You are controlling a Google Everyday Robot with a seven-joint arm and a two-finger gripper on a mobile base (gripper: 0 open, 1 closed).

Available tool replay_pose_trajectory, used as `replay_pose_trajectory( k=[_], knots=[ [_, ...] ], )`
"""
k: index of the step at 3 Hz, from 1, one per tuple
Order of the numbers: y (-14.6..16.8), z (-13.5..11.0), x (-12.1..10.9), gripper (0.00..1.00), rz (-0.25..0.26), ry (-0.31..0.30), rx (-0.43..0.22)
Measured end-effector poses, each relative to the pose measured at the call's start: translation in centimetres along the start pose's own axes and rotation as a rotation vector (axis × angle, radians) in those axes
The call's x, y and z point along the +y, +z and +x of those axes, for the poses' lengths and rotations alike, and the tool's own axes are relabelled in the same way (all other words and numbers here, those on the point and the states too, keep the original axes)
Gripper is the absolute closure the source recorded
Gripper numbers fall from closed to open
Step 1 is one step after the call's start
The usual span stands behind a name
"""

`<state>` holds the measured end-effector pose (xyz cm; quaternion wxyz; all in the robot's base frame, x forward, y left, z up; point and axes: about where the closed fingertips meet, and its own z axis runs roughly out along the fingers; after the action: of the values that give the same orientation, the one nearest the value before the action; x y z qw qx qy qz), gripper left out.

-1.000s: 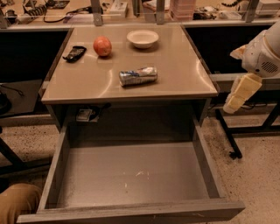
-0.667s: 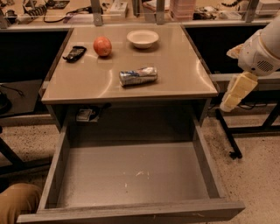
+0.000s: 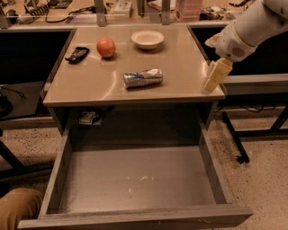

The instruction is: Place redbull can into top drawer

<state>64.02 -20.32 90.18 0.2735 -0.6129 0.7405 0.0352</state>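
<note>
The redbull can (image 3: 143, 77) lies on its side near the middle of the tan table top (image 3: 90, 85), silver and blue. The top drawer (image 3: 135, 179) is pulled wide open below the table and holds nothing; its grey bottom has small white flecks. My gripper (image 3: 212, 80) hangs from the white arm (image 3: 249, 27) over the table's right front corner, right of the can and apart from it. It holds nothing.
An orange-red fruit (image 3: 106, 47), a white bowl (image 3: 147, 39) and a small black object (image 3: 77, 54) sit at the back of the table. A cluttered bench (image 3: 81, 11) runs behind. Black stand legs (image 3: 236, 139) are on the floor at the right.
My arm and gripper have moved left, from beside the table's right edge to over its right front corner. The can and drawer have not moved.
</note>
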Motion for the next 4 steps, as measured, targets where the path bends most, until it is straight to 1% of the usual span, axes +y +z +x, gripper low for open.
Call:
replay_pose_trajectory(
  k=[1,2,3,4],
  knots=[
    [3.5,-3.6,-2.0,0.00,-0.036,-0.062,-0.035],
    [6.3,-8.5,-2.9,0.00,-0.071,-0.158,-0.060],
    [6.3,-8.5,-2.9,0.00,-0.071,-0.159,-0.061],
    [9.5,-11.3,-3.2,0.00,-0.122,-0.235,-0.116]
  ],
)
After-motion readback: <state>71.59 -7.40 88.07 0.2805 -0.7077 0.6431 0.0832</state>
